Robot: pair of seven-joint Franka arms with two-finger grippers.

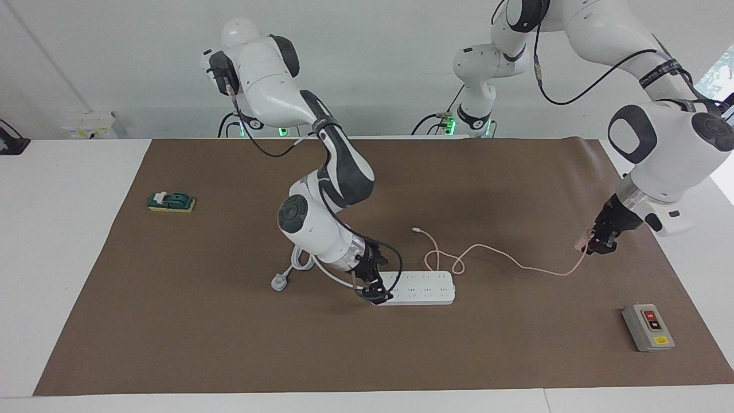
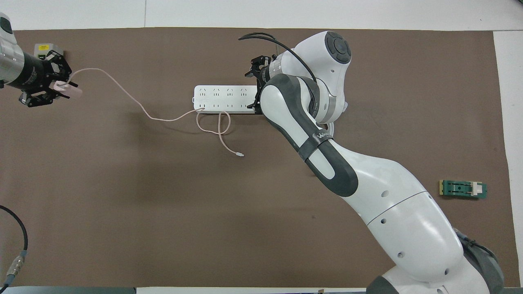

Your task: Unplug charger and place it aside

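Power strip [image 1: 421, 287], grey box [image 1: 648, 327] — charger [image 1: 583, 241] lifted

High opposed views — shared table [image 1: 86, 241]

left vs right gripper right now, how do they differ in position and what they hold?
The left gripper is up in the air toward the left arm's end of the table, shut on the charger; the right gripper is down at the end of the power strip, wide open. The left carries its load, cable trailing to the mat; the right holds nothing. Both are two-finger grippers.
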